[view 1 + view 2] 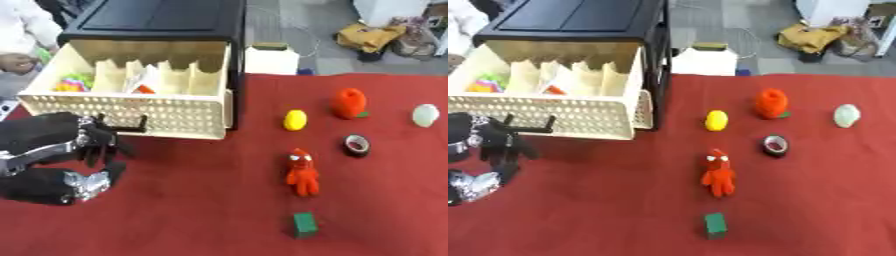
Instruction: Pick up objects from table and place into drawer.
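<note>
The cream drawer (131, 112) stands pulled out of the black cabinet (157, 20), with colourful items (73, 82) and an orange thing (144, 90) between its dividers. My left hand (44, 137) hangs just in front of the drawer's lower left corner, its fingers (98, 145) close to the black handle (131, 129), open and holding nothing. On the red cloth lie a yellow lemon (295, 120), an orange-red fruit (349, 103), a pale egg shape (425, 115), a tape roll (356, 145), a red plush figure (302, 172) and a green block (304, 224). My right hand is out of sight.
A white box (271, 60) sits behind the table beside the cabinet. Bags (376, 35) lie on the floor at the far right. A person's sleeve (22, 30) shows at the upper left. Red cloth (201, 200) stretches between my hand and the objects.
</note>
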Robot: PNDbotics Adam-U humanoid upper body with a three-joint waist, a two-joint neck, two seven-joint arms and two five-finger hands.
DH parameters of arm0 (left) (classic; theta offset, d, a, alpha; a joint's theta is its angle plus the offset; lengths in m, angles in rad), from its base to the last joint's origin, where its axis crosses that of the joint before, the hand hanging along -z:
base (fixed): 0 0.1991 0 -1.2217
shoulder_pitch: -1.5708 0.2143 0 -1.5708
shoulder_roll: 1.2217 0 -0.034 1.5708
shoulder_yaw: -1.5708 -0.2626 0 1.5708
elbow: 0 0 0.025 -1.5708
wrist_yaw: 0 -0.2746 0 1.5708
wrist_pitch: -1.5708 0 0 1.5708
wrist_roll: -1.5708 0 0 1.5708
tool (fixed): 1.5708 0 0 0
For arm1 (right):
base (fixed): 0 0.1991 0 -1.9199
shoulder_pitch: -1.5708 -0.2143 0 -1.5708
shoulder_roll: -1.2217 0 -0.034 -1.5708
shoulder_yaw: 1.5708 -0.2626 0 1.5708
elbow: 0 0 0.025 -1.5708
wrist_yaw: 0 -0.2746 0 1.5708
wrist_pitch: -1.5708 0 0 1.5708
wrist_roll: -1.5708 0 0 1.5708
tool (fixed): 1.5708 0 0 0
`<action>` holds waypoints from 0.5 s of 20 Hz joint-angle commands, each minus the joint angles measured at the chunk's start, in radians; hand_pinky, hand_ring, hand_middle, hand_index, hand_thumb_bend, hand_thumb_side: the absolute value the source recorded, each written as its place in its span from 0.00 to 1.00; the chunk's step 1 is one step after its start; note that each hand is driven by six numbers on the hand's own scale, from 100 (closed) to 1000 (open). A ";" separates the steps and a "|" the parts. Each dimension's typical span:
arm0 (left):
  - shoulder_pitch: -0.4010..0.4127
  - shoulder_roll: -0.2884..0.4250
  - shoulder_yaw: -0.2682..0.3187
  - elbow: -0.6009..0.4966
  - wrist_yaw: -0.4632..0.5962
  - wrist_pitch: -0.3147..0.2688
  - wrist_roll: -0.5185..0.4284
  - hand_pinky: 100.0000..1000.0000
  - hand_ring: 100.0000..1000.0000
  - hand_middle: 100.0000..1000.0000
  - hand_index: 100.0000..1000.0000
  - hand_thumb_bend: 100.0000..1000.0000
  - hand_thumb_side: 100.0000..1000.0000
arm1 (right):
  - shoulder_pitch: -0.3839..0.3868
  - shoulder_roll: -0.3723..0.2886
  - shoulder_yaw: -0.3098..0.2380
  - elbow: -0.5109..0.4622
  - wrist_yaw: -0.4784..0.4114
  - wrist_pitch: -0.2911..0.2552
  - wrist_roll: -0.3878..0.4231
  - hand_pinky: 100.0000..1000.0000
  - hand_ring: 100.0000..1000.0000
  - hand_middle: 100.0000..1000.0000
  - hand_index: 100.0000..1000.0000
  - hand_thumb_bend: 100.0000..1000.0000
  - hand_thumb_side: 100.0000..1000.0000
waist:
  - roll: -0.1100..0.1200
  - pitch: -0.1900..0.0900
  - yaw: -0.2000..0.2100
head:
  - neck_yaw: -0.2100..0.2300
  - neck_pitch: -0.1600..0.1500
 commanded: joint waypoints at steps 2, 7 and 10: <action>-0.003 0.028 -0.009 -0.012 0.021 0.046 -0.049 0.51 0.56 0.54 0.81 0.00 1.00 | -0.004 -0.010 -0.005 -0.014 -0.001 0.005 0.000 0.66 0.73 0.55 0.69 0.00 0.91 | -0.001 -0.012 -0.003 | 0.008 -0.015; -0.012 0.021 -0.021 -0.012 0.024 0.079 -0.099 0.53 0.59 0.56 0.83 0.00 1.00 | -0.005 -0.004 -0.007 -0.014 -0.003 0.008 0.001 0.66 0.72 0.55 0.69 0.00 0.90 | -0.001 -0.008 -0.009 | 0.011 -0.020; -0.018 0.016 -0.027 -0.012 0.022 0.097 -0.119 0.57 0.61 0.58 0.84 0.00 1.00 | -0.006 0.000 -0.007 -0.014 -0.004 0.011 0.002 0.66 0.72 0.55 0.69 0.00 0.90 | -0.001 -0.007 -0.012 | 0.014 -0.022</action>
